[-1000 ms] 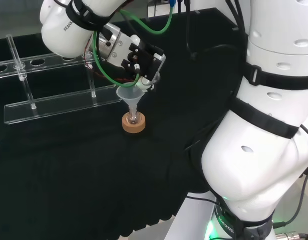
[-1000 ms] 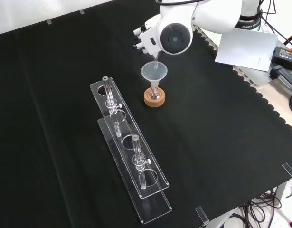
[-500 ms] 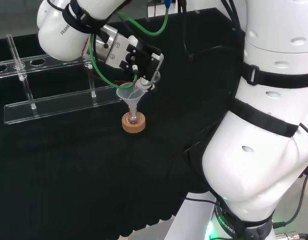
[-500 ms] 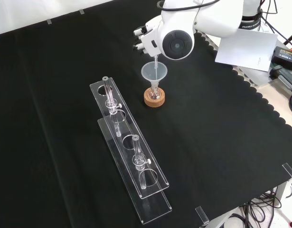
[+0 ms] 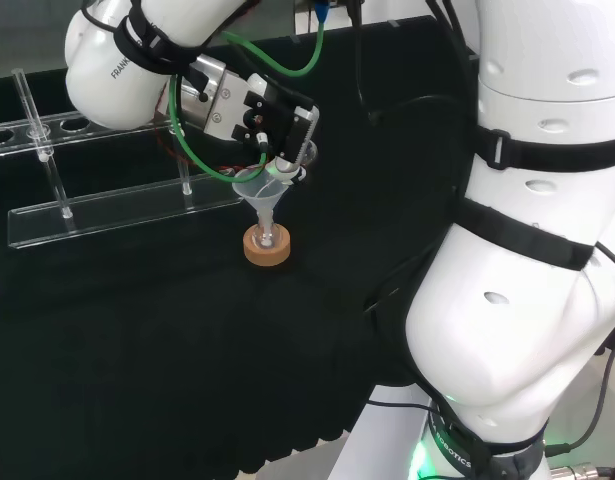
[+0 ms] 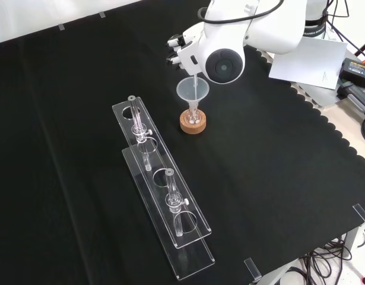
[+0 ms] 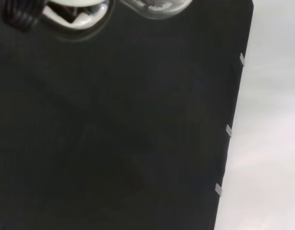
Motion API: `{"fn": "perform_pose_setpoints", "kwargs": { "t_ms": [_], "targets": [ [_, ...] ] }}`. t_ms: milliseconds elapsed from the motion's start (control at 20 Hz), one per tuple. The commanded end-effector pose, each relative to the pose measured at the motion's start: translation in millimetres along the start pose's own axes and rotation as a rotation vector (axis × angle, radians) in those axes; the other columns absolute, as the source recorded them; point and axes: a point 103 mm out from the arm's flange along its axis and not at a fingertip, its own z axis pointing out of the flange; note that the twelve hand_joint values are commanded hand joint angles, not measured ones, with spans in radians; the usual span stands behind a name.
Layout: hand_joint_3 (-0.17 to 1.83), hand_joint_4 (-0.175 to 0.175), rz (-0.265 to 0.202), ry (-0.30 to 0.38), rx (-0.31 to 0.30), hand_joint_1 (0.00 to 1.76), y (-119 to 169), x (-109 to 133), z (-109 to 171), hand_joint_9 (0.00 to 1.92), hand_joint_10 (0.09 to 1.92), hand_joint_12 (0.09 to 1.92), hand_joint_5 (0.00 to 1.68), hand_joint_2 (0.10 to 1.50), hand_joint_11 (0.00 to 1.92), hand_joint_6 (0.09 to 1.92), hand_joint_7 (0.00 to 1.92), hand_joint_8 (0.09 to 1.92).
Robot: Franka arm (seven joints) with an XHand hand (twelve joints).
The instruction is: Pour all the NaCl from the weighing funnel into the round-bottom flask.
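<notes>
The hand (image 5: 270,118), fingers curled around the weighing funnel (image 5: 298,157), has stayed in about the same place in the head view since a second ago, its spout over the clear funnel (image 5: 261,189) in the round-bottom flask (image 5: 267,239) just below.

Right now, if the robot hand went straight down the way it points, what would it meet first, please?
Probably the clear funnel seated in the flask on the cork ring, directly below the robot hand; depth is uncertain.
</notes>
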Motion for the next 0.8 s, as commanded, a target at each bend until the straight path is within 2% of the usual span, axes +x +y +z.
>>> {"fn": "perform_pose_setpoints", "kwargs": {
  "t_ms": [50, 800],
  "targets": [
    [0.55, 0.175, 0.007, -0.020, 0.003, 1.10, 0.5, -1.6, 0.0, 1.03, 0.24, 0.99, 1.21, 0.74, 0.89, 0.75, 0.62, 0.64],
    [0.55, 0.175, 0.020, -0.081, 0.022, 1.10, -0.2, -0.6, -4.2, 1.02, 0.23, 0.99, 1.21, 0.74, 0.89, 0.75, 0.61, 0.64]
  ]
}}
